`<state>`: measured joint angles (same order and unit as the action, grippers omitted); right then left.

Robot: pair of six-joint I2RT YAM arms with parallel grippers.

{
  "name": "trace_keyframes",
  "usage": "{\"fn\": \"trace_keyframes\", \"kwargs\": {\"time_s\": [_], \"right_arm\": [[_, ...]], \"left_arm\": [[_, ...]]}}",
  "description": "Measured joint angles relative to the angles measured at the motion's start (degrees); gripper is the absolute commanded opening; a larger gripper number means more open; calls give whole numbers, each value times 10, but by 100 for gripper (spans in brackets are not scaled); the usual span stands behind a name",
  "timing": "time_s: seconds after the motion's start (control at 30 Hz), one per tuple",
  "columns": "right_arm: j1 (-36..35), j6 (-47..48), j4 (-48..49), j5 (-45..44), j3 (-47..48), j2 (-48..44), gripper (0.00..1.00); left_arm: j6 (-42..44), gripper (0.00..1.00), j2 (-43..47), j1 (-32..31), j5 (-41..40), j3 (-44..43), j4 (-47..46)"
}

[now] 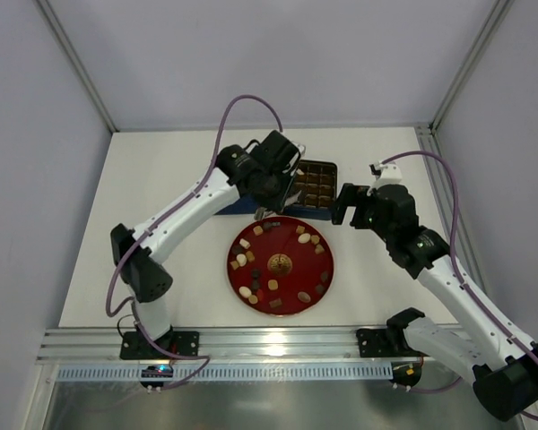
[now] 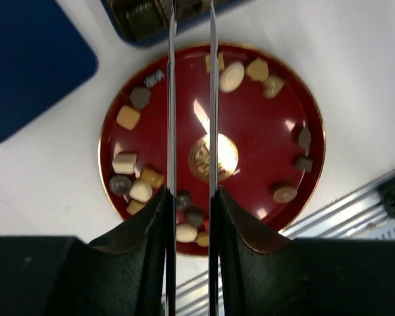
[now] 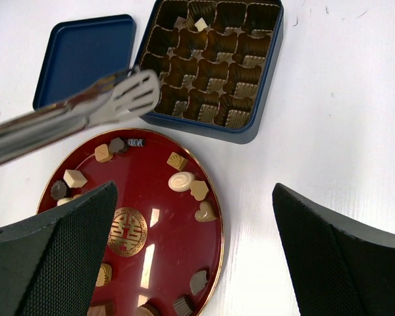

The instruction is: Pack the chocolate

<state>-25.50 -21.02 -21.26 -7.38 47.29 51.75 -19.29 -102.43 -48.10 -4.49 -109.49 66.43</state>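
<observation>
Several chocolate pieces (image 1: 302, 238), dark brown, tan and cream, lie round the rim of a red plate (image 1: 298, 271); they also show in the left wrist view (image 2: 232, 76) and the right wrist view (image 3: 182, 181). My left gripper (image 2: 191, 194) is shut on metal tongs (image 2: 172, 99), held above the plate. The tongs' tips (image 3: 137, 92) hang at the near left corner of the dark blue tin (image 3: 257, 128), with nothing seen between them. One cream piece (image 3: 201, 24) sits in a far compartment of the tin. My right gripper (image 3: 194, 191) is open and empty beside the tin's near right corner.
The tin's blue lid (image 3: 85, 59) lies flat left of the tin, also seen in the left wrist view (image 2: 26, 66). An aluminium rail (image 1: 278, 340) runs along the near table edge. Enclosure walls stand on the left, right and far sides.
</observation>
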Motion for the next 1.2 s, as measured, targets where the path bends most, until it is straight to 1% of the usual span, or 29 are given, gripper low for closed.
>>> {"fn": "trace_keyframes", "kwargs": {"time_s": [0.2,0.33,0.53,0.87,1.2], "right_arm": [[1,3,-6,0,11,0,100],[1,6,-8,0,17,0,100],[1,6,-8,0,20,1,100],[2,8,-11,0,20,4,100],[2,10,-11,0,20,4,100]], "left_arm": [[8,30,-101,20,-5,-125,-28],[17,31,-158,26,-11,-173,-55],[18,32,-202,35,-20,-183,-90],[22,33,-214,43,-22,-183,-143],[26,32,-246,43,-22,-183,-160]]}}
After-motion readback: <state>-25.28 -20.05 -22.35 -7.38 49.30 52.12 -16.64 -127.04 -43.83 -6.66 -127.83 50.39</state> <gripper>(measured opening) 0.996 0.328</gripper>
